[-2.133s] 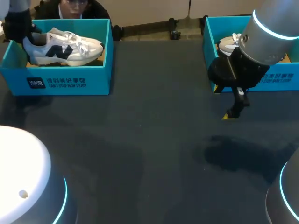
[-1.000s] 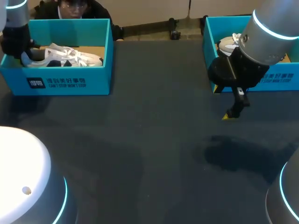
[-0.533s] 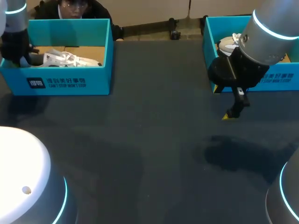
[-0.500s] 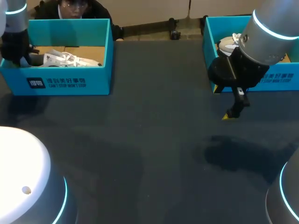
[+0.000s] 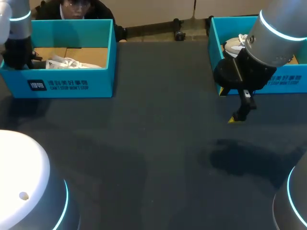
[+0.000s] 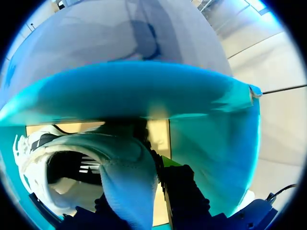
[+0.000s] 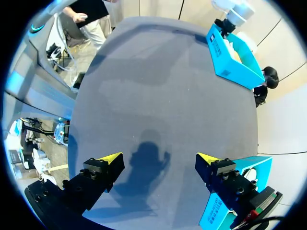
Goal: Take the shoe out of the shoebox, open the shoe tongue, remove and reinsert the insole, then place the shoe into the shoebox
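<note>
A white sneaker with dark side marks (image 5: 72, 63) lies low inside the teal shoebox (image 5: 72, 84) at the far left of the table. My left gripper (image 5: 28, 61) reaches down into that box at the shoe's heel end. In the left wrist view the heel of the sneaker (image 6: 127, 177) sits between the dark fingers, with my left gripper (image 6: 144, 203) shut on it, and the box wall (image 6: 144, 91) rises just ahead. My right gripper (image 5: 239, 114) hangs open over bare table in front of the other box, with nothing between its yellow tips (image 7: 158, 159).
A second teal shoebox (image 5: 288, 79) holding another light shoe (image 5: 235, 45) stands at the far right, right behind my right arm. The dark tabletop (image 5: 153, 143) stretches between the two boxes and toward the front.
My left arm has lowered the sneaker down into the left shoebox, so only its top shows above the wall now. The right arm has not moved.
</note>
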Robot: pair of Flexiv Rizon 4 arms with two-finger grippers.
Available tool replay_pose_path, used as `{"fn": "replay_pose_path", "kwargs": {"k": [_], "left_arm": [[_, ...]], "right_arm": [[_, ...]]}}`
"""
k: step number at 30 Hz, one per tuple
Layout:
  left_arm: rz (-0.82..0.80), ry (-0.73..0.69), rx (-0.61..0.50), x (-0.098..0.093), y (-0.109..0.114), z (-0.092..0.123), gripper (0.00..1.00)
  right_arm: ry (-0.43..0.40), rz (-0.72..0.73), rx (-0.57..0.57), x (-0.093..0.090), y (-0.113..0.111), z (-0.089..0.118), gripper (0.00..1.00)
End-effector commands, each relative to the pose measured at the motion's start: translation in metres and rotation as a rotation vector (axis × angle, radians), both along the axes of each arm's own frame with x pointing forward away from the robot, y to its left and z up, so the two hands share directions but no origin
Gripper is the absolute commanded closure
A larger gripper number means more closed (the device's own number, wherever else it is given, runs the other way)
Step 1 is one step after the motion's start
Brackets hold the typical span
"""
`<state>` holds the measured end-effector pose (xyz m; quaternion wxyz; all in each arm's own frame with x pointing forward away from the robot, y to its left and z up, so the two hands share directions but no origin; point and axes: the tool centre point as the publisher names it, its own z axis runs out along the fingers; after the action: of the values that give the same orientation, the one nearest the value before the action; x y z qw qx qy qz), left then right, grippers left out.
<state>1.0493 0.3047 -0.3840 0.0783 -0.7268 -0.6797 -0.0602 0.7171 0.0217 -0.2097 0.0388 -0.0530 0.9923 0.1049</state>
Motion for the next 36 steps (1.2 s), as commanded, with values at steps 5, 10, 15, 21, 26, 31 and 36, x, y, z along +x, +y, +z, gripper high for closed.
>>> {"fn": "replay_pose_path", "kwargs": {"k": [5,10,15,21,26,31,36], "left_arm": [[0.003,0.025,-0.004,0.002,-0.001,-0.004,0.72],[-0.004,0.032,-0.007,0.000,0.000,-0.002,0.42],[-0.019,0.034,-0.020,-0.002,-0.003,0.004,0.00],[-0.035,0.014,-0.047,-0.003,-0.009,0.021,0.00],[-0.028,0.000,-0.075,0.002,-0.014,0.035,0.00],[-0.018,-0.013,-0.106,0.008,-0.016,0.051,0.00],[-0.025,-0.029,-0.128,0.009,-0.020,0.072,0.00]], "right_arm": [[0.000,0.000,-0.002,0.001,0.001,-0.002,0.00],[0.000,0.000,-0.002,0.001,0.001,-0.002,0.00],[0.000,0.000,-0.002,0.001,0.001,-0.002,0.00],[0.000,0.000,-0.002,0.001,0.001,-0.002,0.00],[0.000,0.000,-0.002,0.001,0.001,-0.002,0.00],[0.000,0.000,-0.002,0.001,0.001,-0.002,0.00],[0.000,0.000,-0.002,0.001,0.001,-0.002,0.00]]}}
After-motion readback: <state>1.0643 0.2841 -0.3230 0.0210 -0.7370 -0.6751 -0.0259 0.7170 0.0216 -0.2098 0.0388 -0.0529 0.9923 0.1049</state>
